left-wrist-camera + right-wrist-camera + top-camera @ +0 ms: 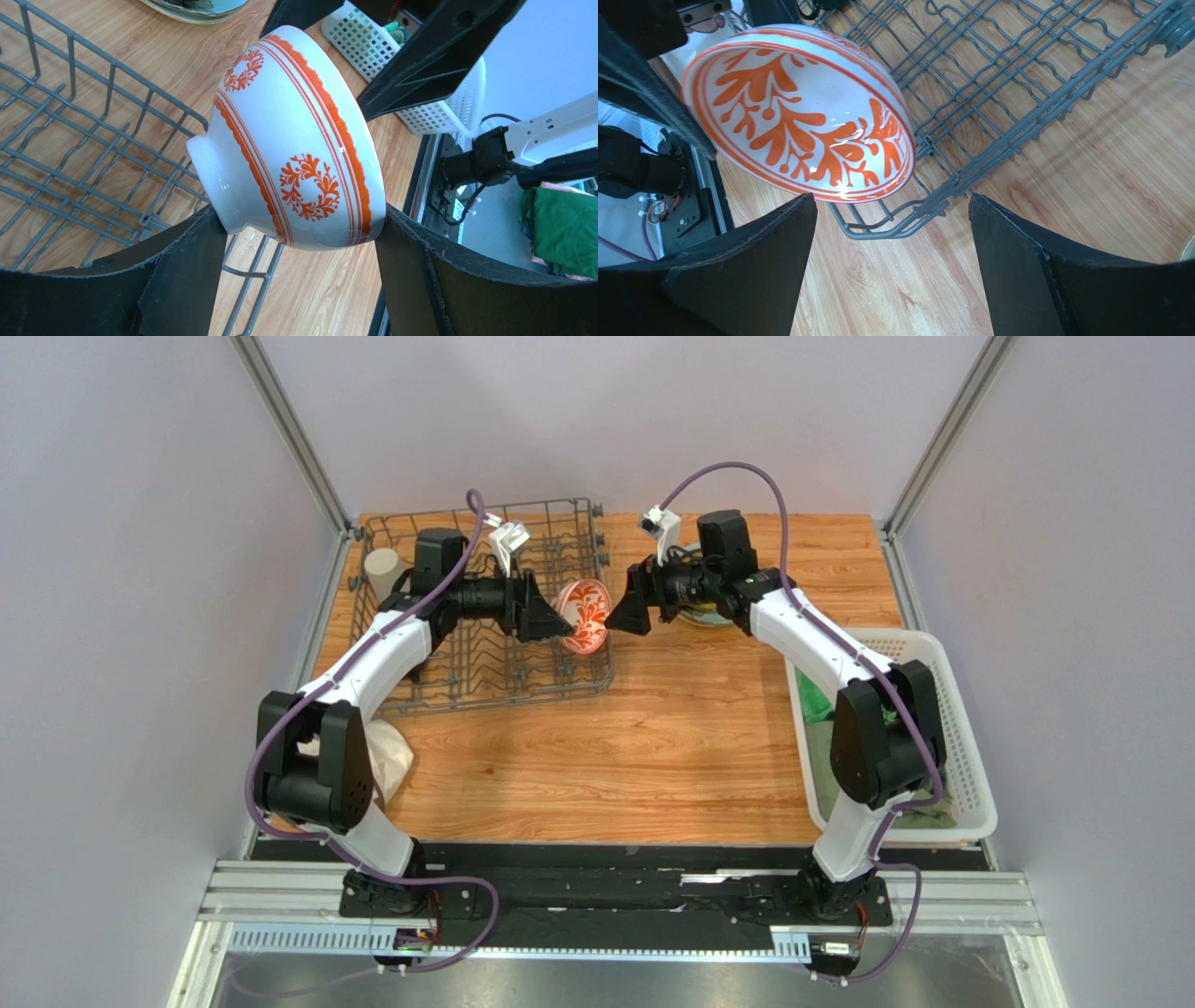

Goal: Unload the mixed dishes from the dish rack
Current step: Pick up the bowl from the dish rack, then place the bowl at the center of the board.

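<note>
I am pinching the small red-and-white bowl (295, 140) in my left hand (550, 613), one finger pressing by its foot and the other at its rim. I am holding it on its side just above the centre of the top view, at the right end of the dish rack (491, 697). My right hand (629, 611) is facing it from the right over the counter (673, 742), with its fingers spread and gripping nothing.

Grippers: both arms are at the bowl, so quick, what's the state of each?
Left gripper: closed on the small red-and-white bowl.
Right gripper: open, holding nothing.
</note>
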